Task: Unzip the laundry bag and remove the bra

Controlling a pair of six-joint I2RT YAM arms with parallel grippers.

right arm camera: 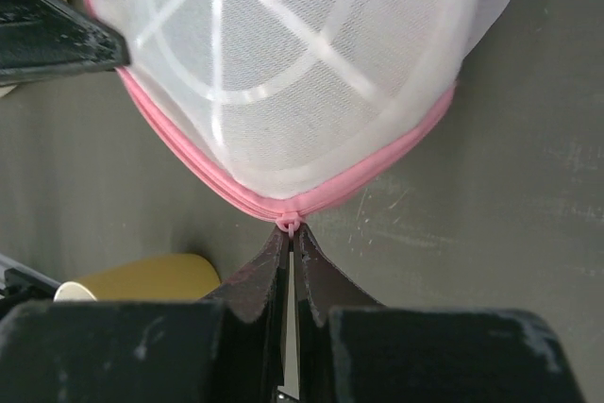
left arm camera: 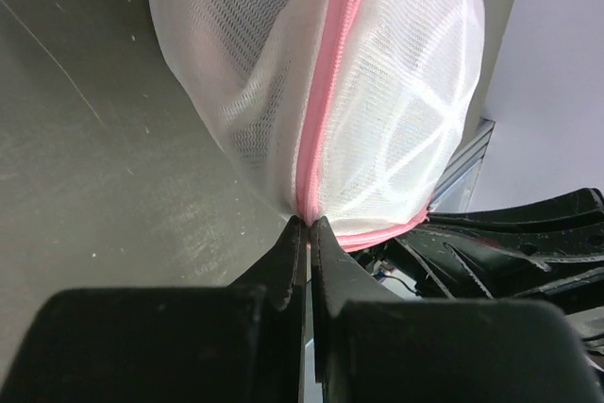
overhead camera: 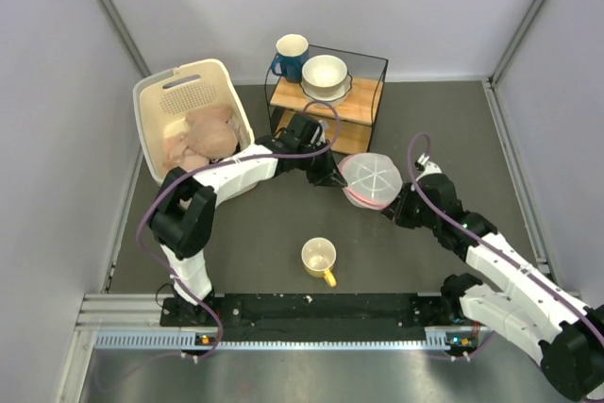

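Note:
The laundry bag (overhead camera: 370,178), a white mesh dome with a pink zip rim, is held between both grippers mid-table. My left gripper (overhead camera: 334,177) is shut on the bag's pink rim at its left side; in the left wrist view the tips (left arm camera: 308,224) pinch the pink zip band (left arm camera: 326,120). My right gripper (overhead camera: 389,207) is shut on the small pink zip pull (right arm camera: 291,225) at the bag's near right edge (right arm camera: 283,63). The zip looks closed. The bra is not clearly visible; only a pink tint shows through the mesh.
A yellow mug (overhead camera: 319,259) stands near the front, also at the lower left of the right wrist view (right arm camera: 132,280). A cream slotted basket (overhead camera: 189,101) with peach cloths sits back left. A wire-frame shelf (overhead camera: 330,92) holds a white bowl (overhead camera: 324,73); a blue mug (overhead camera: 289,54) stands beside it.

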